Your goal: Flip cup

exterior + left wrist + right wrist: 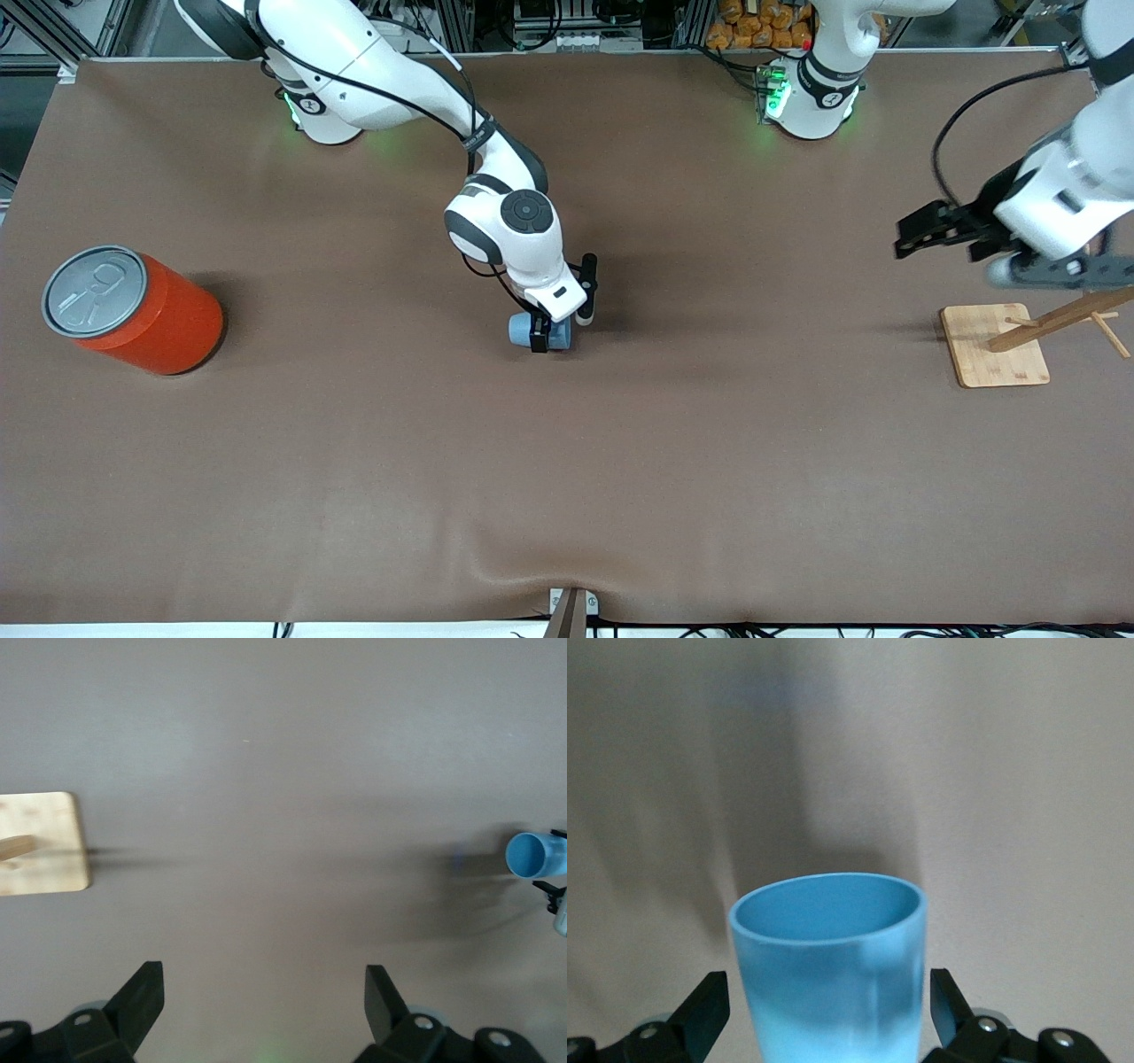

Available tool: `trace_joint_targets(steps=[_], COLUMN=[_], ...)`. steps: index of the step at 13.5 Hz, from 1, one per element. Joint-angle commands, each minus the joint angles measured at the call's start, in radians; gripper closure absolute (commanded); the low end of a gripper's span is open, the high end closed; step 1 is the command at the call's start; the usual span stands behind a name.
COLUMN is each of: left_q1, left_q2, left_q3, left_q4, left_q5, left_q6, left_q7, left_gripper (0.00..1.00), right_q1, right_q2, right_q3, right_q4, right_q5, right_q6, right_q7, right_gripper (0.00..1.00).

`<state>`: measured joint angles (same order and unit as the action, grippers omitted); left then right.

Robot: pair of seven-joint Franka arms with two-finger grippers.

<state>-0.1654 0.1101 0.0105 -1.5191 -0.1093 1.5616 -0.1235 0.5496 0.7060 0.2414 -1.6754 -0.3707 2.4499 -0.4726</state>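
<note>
The light-blue cup [523, 330] lies on its side on the brown table near the middle, its mouth toward the left arm's end. My right gripper [563, 334] is open and straddles it. In the right wrist view the cup [833, 983] fills the space between the two fingers [709, 1005], with a thin gap on each side. My left gripper [943, 252] is open and empty, up over the table at the left arm's end, and is moving. In the left wrist view the cup [534, 855] shows far off with its blue inside visible.
A big orange-red can [133, 310] with a grey pull-tab lid stands at the right arm's end. A wooden stand [994, 346] with a slanted rod sits at the left arm's end, just below the left gripper; its base also shows in the left wrist view [40, 843].
</note>
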Motion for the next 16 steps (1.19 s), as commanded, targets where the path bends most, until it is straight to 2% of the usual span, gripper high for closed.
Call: trace_joint_targets(steps=[1,4,5,8,13,16], left_q1=[0.0,0.001,0.001,-0.009,-0.022,-0.043], left_q2=[0.043,0.104,0.134,0.181,0.2,0.253], left_q3=[-0.038,-0.092,-0.104,-0.124,-0.168,-0.181], left_q4=[-0.003,-0.004,-0.006,-0.056,-0.229,-0.231], left_q5=[-0.045,-0.067,-0.087,-0.185,-0.363,-0.488], left_q6=[0.035,0.101,0.136,0.257,0.498,0.557], left_q7=[-0.033,-0.107,-0.108,-0.111,-0.113,-0.113], left_gripper=[0.0,0.0,0.0,0.0,0.0,0.0], right_q1=[-0.013,-0.037,-0.055,-0.082,-0.082,-0.161], right_q2=[-0.046,-0.066,-0.083,-0.137,-0.232,-0.338], right_q3=[0.007,0.006,0.006,0.004,0.003,-0.017], right_q4=[0.0,-0.004,-0.004,-0.001,-0.006,-0.004], right_q5=[0.011,0.263,0.303,0.357,0.357,0.346], right_q6=[-0.034,-0.054,-0.058,-0.152,-0.238,-0.363], right_q7=[0.029,0.029,0.031,0.118,0.432,0.477], right_gripper=[0.0,0.0,0.0,0.0,0.0,0.0])
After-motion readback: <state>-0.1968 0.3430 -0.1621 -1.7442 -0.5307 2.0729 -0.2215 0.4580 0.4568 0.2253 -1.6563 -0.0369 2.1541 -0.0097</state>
